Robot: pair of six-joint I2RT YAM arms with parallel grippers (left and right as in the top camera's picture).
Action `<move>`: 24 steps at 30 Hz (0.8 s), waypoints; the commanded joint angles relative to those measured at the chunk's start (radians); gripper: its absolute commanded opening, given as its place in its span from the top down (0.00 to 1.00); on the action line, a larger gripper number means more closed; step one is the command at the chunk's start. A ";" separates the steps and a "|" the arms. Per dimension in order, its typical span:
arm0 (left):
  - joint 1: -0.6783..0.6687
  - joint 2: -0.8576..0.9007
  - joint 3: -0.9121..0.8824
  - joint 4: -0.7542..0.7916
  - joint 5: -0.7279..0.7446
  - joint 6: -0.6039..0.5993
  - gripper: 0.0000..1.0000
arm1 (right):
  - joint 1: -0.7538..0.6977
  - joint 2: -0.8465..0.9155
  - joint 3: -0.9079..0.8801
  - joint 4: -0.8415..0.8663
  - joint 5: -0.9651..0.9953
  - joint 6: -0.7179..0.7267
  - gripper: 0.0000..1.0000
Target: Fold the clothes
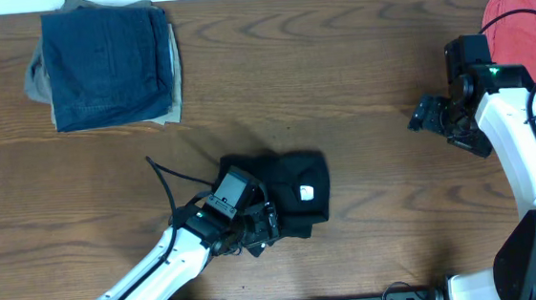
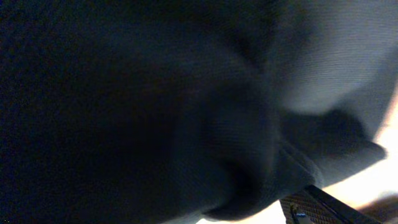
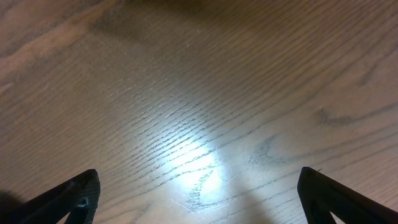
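Left arm (image 1: 153,269) is stretching out low from the base, wrist tilting down. Left gripper (image 1: 255,230) is sitting with its fingers against the clothes (image 1: 295,191). Black cloth is filling the space ahead of and between the fingers. Only one finger (image 2: 314,204) is showing, at the lower edge of the wrist view, so the jaw gap can't be read.

Right arm (image 1: 522,149) is standing bent, with the forearm rising and the wrist turning sideways. Right gripper (image 1: 428,113) is hanging with jaws spread wide and nothing between the fingers (image 3: 71,198). Both tips are pointing down, clear of the surface below.
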 commanded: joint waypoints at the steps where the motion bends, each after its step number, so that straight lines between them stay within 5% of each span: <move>1: 0.005 -0.044 0.015 0.044 0.003 0.051 0.18 | -0.003 -0.001 0.004 -0.001 0.018 -0.007 0.01; 24: 0.006 -0.024 0.015 0.241 0.021 0.057 0.18 | -0.003 -0.001 0.004 -0.001 0.018 -0.007 0.01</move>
